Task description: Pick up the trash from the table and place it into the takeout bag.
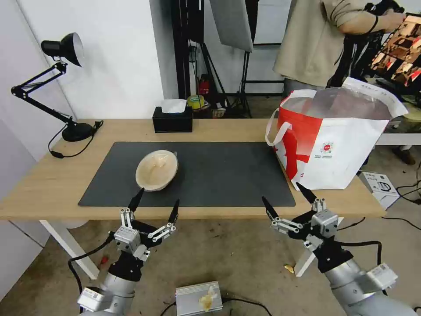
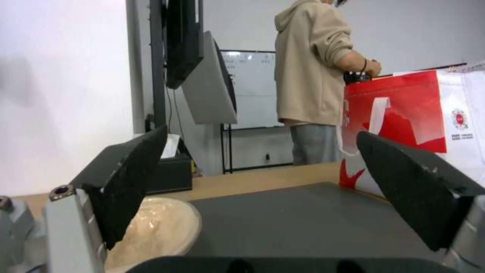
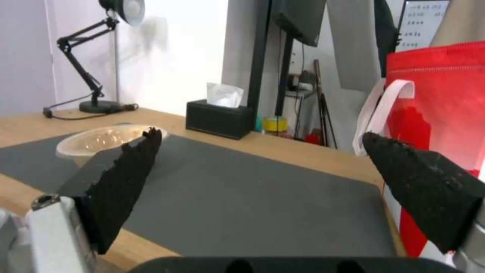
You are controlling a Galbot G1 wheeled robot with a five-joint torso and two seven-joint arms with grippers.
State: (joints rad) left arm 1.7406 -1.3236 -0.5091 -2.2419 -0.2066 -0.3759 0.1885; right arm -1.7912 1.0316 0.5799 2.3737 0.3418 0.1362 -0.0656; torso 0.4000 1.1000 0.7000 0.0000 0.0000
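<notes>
You see the table (image 1: 219, 129), a long top of light wood with a smooth grain, on white legs. On it lies the dark grey mat (image 1: 219, 175), flat, rectangular and matte, which covers most of the middle of the top.

On the right end of the table stands the takeout bag (image 1: 346, 149), a large upright tote of woven white and red fabric. Its mouth is open and shows the shiny silver foil lining; a white loop handle hangs on its left side, and a small round red logo sits on the white face. The bag's near corner stands just beside the mat's right edge.

The tan oval bowl (image 1: 157, 170) rests on the left half of the mat, well apart from the bag. It is shallow, with a thin pale rim and a glossy inside.

At the far edge of the table stands the black tissue box (image 1: 173, 119), with white tissue coming out.

Your left gripper (image 1: 154, 205) hovers at the near edge of the table, just in front of the bowl, its two black pointed fingers spread apart and holding nothing. Your right gripper (image 1: 287, 199) hovers at the near edge close to the bag's corner, its toothed black fingers also wide apart and empty.
</notes>
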